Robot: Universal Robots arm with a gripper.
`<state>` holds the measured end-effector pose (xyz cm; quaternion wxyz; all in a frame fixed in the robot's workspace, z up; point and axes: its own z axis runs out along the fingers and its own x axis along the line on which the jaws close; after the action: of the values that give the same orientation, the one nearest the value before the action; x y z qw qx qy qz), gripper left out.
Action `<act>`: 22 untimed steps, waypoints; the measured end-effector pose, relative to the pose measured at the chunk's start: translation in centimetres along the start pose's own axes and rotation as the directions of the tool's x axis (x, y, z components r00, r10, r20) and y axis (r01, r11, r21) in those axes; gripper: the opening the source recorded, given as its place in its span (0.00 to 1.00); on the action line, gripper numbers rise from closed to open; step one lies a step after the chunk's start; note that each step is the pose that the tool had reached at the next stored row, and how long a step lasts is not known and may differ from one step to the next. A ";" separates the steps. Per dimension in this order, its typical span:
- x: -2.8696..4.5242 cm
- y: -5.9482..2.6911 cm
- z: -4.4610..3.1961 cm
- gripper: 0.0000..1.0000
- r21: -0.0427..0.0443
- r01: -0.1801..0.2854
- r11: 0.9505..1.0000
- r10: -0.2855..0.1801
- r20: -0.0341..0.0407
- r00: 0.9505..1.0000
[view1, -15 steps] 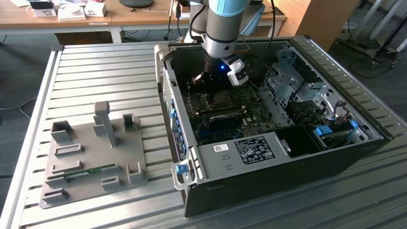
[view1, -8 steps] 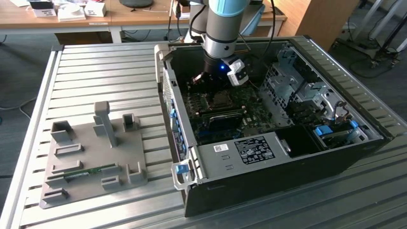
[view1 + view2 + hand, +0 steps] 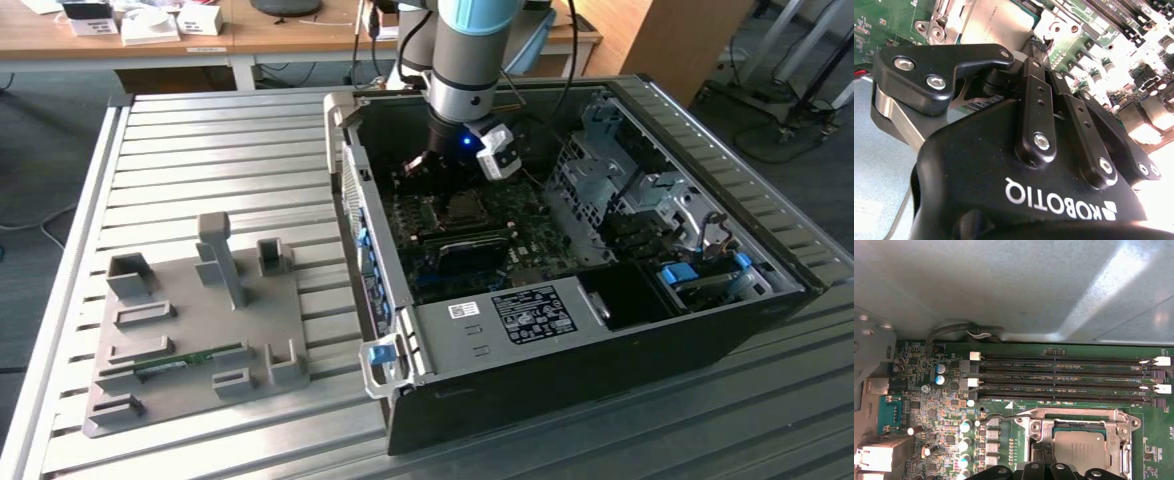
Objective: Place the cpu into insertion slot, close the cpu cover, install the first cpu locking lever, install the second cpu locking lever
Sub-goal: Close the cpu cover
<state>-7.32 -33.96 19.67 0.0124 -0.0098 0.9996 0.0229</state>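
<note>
Silvery-grey cpu (image 3: 1080, 450) is sitting flat in its socket on the green motherboard (image 3: 1154, 414), with the cpu cover (image 3: 1074, 415) lying down around it and framing the chip. Black gripper (image 3: 1043, 461) is sitting right at the socket's edge, fingers (image 3: 1035, 100) pressed together with nothing showing between them. Thin wire locking lever (image 3: 1004, 417) is running along the socket side nearest the RAM slots (image 3: 1064, 375). Arm (image 3: 467, 60) is reaching down into the open PC case (image 3: 534, 380).
</note>
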 end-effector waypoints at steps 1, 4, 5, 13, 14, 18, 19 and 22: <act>0.00 0.00 0.00 0.11 0.000 0.000 1.000 0.000 0.000 1.000; 0.01 -0.02 0.02 0.11 0.000 0.000 1.000 0.000 0.000 1.000; 0.01 -0.02 0.02 0.11 0.000 0.000 1.000 0.000 0.000 1.000; 0.02 -0.03 0.03 0.11 0.001 0.000 1.000 0.000 -0.001 1.000; 0.02 -0.03 0.03 0.11 0.001 0.000 1.000 0.000 -0.001 1.000; 0.03 -0.04 0.04 0.11 0.001 0.000 1.000 0.000 -0.001 1.000; 0.03 -0.04 0.04 0.11 0.001 0.000 1.000 0.000 -0.001 1.000; 0.04 -0.05 0.06 0.11 0.001 0.000 1.000 0.000 -0.001 1.000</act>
<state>-7.36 -34.01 19.61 0.0118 -0.0098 0.9996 0.0222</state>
